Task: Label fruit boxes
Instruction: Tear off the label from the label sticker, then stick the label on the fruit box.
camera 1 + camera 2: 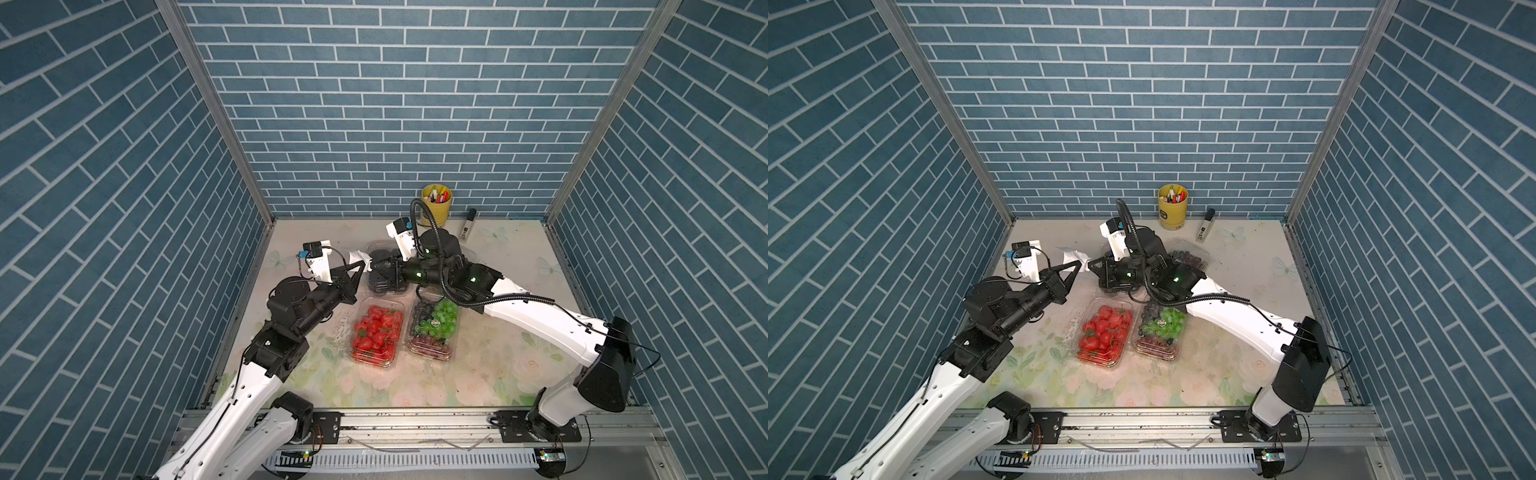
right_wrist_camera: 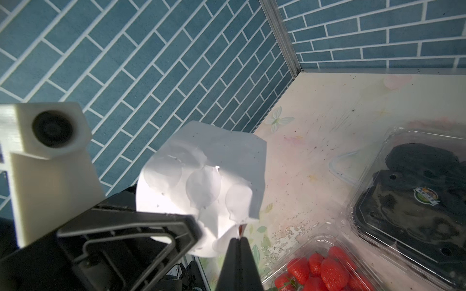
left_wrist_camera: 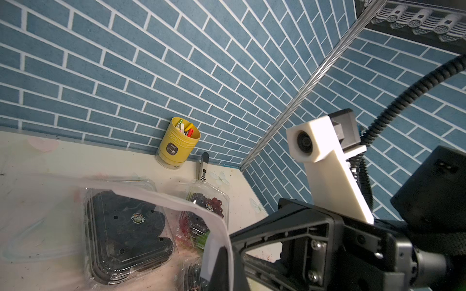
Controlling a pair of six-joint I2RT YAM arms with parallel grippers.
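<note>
Evidently the left gripper (image 1: 1077, 264) is acting as a clamp. Its jaws are closed on the white sticker sheet (image 2: 209, 163) and hold it in the air, clear of the table, so that its face of round stickers is turned toward the other arm. Just beside it, the right gripper (image 2: 238, 239) has its tips pressed fully together on the sheet's lower edge. Whether they have caught a sticker or only the backing paper cannot be told. The pairing looks like a peel, with one arm bracing and the other pulling.

Below the right arm sits the box of black berries (image 3: 126, 226), closed and flat on the table, probably the nearest target for a label. In front of it the strawberry box (image 1: 376, 332) and the mixed grape box (image 1: 434, 328) lie side by side, long edges almost touching. The purple grape box (image 3: 209, 206) is behind the right arm, beside the black berries. Set together, all four lids face upward within reach of both arms.

Against the back wall stands the yellow pen cup (image 1: 436, 203), with a loose marker (image 1: 467, 224) lying next to it, both out of the way.
</note>
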